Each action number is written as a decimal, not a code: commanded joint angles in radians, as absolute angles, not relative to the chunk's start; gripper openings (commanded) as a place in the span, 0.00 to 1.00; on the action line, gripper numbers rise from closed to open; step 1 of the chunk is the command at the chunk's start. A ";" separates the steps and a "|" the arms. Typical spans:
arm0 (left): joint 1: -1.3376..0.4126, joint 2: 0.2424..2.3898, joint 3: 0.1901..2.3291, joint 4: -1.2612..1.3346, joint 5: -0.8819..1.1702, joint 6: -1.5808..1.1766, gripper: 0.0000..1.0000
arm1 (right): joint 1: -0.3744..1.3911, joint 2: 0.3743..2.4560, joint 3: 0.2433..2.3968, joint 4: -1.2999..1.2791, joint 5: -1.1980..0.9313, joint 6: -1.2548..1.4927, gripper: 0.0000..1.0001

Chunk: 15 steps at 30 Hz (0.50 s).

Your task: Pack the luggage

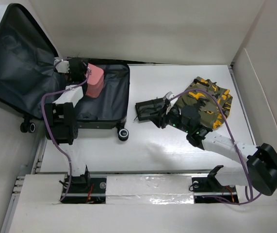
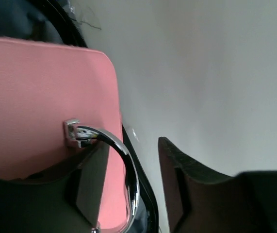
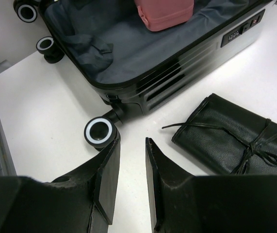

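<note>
A pink case (image 3: 165, 12) sits in the open luggage (image 3: 128, 58), black pouch (image 3: 225, 138) nearby.

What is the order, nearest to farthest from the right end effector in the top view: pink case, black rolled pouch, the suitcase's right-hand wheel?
From the right end effector:
1. Black rolled pouch, right beside it.
2. Suitcase wheel, farther left, at the near corner of the luggage.
3. Pink case, farthest, inside the luggage.

Overhead and right-wrist views share the luggage (image 1: 112, 93).
</note>
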<state>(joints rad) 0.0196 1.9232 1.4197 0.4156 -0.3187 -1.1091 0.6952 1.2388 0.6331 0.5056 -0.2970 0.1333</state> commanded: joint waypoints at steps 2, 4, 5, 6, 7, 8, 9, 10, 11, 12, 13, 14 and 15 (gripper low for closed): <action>0.025 1.858 1.359 0.532 -0.328 -1.111 0.47 | 0.701 1.213 0.667 0.548 -0.285 0.104 0.33; 0.025 1.829 1.327 0.549 -0.322 -1.097 0.54 | 0.701 1.206 0.666 0.540 -0.282 0.103 0.33; 0.025 1.819 1.315 0.561 -0.318 -1.085 0.56 | 0.701 1.203 0.666 0.537 -0.281 0.101 0.33; 0.025 1.793 1.304 0.569 -0.318 -1.071 0.60 | 0.701 1.198 0.667 0.535 -0.279 0.100 0.33; 0.025 1.778 1.295 0.577 -0.316 -1.057 0.62 | 0.701 1.197 0.667 0.534 -0.279 0.101 0.33; 0.025 1.764 1.283 0.589 -0.316 -1.022 0.63 | 0.701 1.193 0.666 0.534 -0.279 0.101 0.33; 0.015 1.732 1.278 0.595 -0.314 -1.000 0.65 | 0.701 1.192 0.664 0.535 -0.275 0.101 0.33; 0.015 1.717 1.275 0.601 -0.311 -0.973 0.65 | 0.701 1.186 0.663 0.537 -0.273 0.104 0.33; 0.006 1.700 1.273 0.603 -0.314 -0.925 0.65 | 0.701 1.183 0.661 0.537 -0.270 0.104 0.33; -0.011 1.660 1.270 0.607 -0.322 -0.898 0.65 | 0.701 1.178 0.660 0.537 -0.262 0.106 0.32; -0.020 1.640 1.266 0.614 -0.331 -0.865 0.66 | 0.701 1.169 0.658 0.535 -0.261 0.107 0.28; -0.038 1.622 1.264 0.608 -0.350 -0.838 0.66 | 0.701 1.164 0.657 0.534 -0.258 0.109 0.25; -0.038 1.580 1.259 0.603 -0.357 -0.804 0.66 | 0.701 1.160 0.657 0.529 -0.250 0.109 0.20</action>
<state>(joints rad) -0.0074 1.7168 1.2671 0.5278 -0.3252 -0.9390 0.6952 1.1934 0.6331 0.5014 -0.2768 0.1200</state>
